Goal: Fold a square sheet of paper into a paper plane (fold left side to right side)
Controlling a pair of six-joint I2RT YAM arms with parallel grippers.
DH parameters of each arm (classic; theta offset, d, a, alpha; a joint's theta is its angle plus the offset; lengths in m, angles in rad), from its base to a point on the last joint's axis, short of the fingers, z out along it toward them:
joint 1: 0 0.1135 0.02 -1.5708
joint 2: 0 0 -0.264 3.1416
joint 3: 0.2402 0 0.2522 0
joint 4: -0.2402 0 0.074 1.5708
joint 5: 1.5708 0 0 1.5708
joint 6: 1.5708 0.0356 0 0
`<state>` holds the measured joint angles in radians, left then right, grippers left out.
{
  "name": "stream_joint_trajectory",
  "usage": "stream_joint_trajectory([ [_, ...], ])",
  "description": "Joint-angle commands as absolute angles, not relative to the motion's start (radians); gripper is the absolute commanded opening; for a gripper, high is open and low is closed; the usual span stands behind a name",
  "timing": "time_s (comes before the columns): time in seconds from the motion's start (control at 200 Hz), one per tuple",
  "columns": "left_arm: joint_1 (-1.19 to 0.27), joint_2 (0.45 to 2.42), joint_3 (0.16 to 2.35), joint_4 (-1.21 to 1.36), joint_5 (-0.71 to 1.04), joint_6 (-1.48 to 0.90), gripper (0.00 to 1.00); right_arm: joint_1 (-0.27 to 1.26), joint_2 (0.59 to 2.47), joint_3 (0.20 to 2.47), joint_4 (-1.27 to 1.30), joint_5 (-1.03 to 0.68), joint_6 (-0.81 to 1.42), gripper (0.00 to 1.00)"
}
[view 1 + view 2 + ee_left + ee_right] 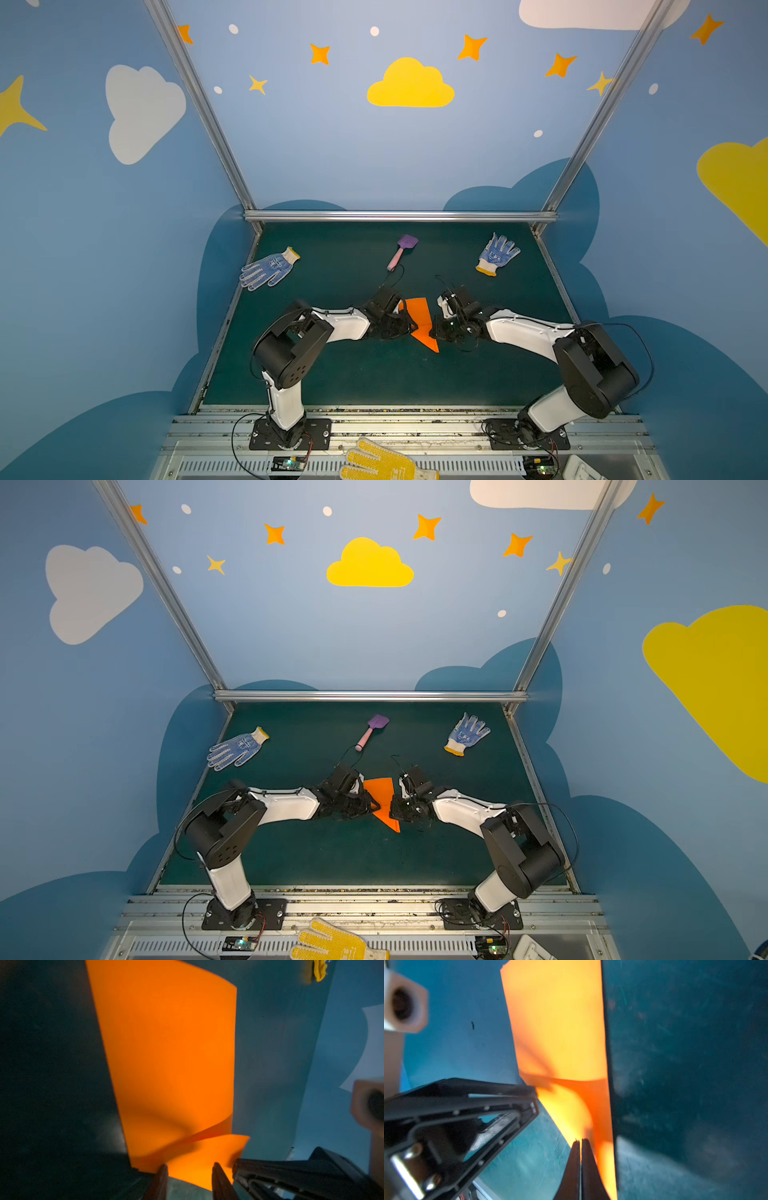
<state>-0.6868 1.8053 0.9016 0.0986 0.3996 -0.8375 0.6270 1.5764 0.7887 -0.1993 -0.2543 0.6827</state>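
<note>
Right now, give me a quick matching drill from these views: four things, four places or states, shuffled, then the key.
Things:
1 orange paper
2 purple-headed spatula
3 yellow-dotted glove
4 right pincer

Places or states:
a shut
b off the mat, on the metal frame at the near edge
c far part of the mat
d creased, mid-mat

Pairs: 1-d, 2-c, 3-b, 4-a
</note>
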Motion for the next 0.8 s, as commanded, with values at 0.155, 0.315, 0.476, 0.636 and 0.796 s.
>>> stream_joint_trajectory([
  [0.155, -0.631, 1.733, 0.877, -0.016, 0.387, -0.802, 0.59, 0.598, 1.599, 0.812, -0.192, -0.276, 0.637, 0.00],
  [0.315, -0.614, 1.742, 0.874, 0.012, 0.412, -0.810, 0.59, 0.592, 1.596, 0.812, -0.190, -0.282, 0.634, 0.00],
  [0.476, -0.613, 1.773, 0.879, 0.060, 0.436, -0.832, 0.55, 0.586, 1.593, 0.814, -0.190, -0.282, 0.631, 0.00],
  [0.636, -0.608, 1.813, 0.881, 0.123, 0.469, -0.865, 0.51, 0.577, 1.603, 0.823, -0.188, -0.285, 0.626, 0.00],
  [0.796, -0.608, 1.827, 0.882, 0.121, 0.468, -0.867, 0.50, 0.568, 1.634, 0.835, -0.183, -0.288, 0.618, 0.00],
])
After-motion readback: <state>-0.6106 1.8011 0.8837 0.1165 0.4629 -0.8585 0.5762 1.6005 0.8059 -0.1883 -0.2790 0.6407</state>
